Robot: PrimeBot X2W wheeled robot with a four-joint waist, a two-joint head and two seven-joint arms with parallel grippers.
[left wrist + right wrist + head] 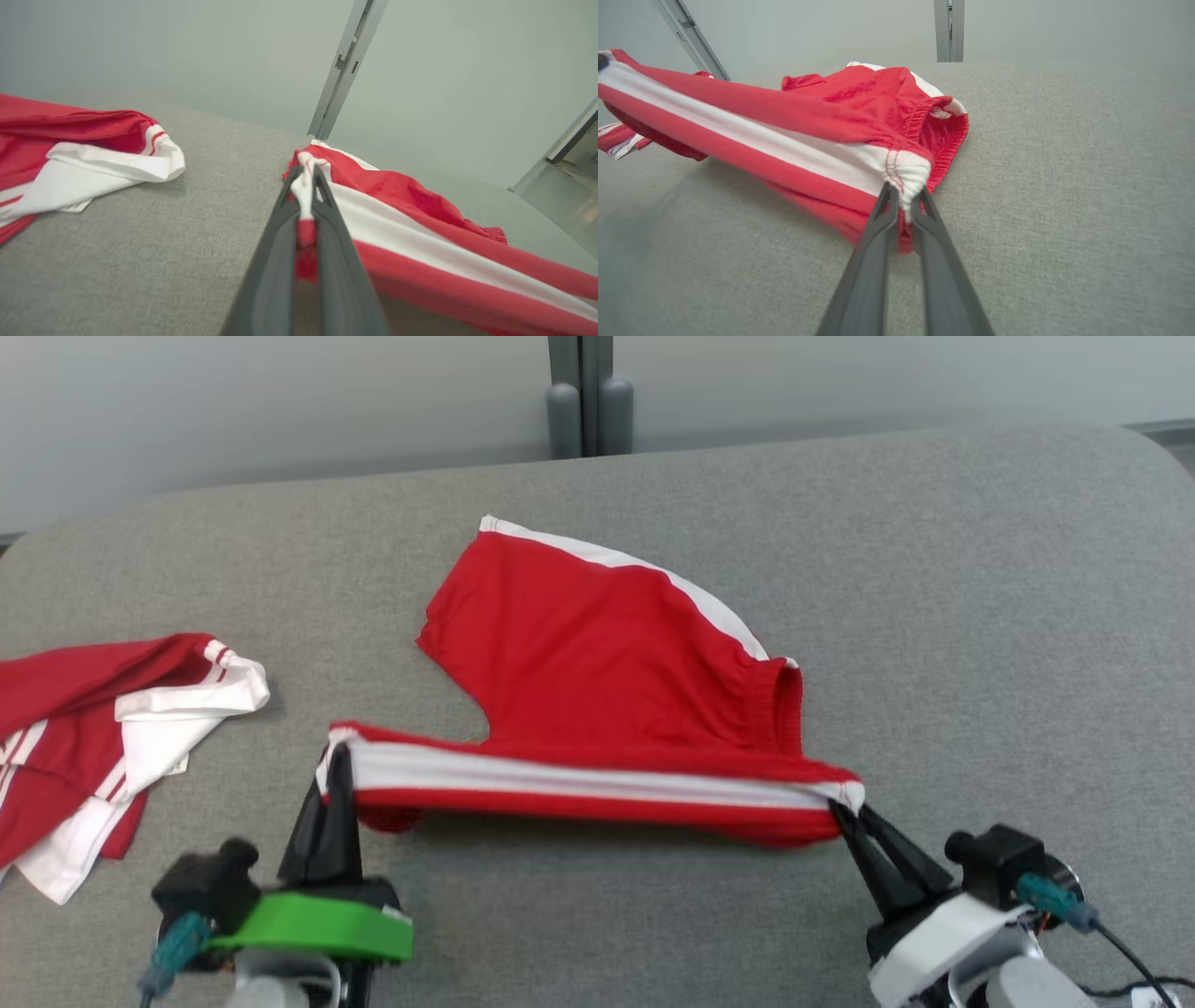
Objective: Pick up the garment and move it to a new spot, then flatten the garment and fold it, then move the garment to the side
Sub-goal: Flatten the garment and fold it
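Idling spare garment (pixel 121 728): crumpled and untouched, our landmark.
Left gripper (pixel 338 756): just right of the spare garment, clamped on the shorts' hem corner.
Shorts (pixel 607 663): further right of it, striped side pulled taut and lifted between both grippers, far half on the table (pixel 934 569). Ready to fold, I'd judge.
Right gripper (pixel 843 812): farthest from the spare garment, pinching the waistband corner.

The second red and white garment (pixel 103 728) is cut off at 9 o'clock in the head view. In the left wrist view the shorts (pixel 420 233) run off the edge at 4 o'clock. Cloth pinched deep in the left hand (pixel 306 175) is blurred.
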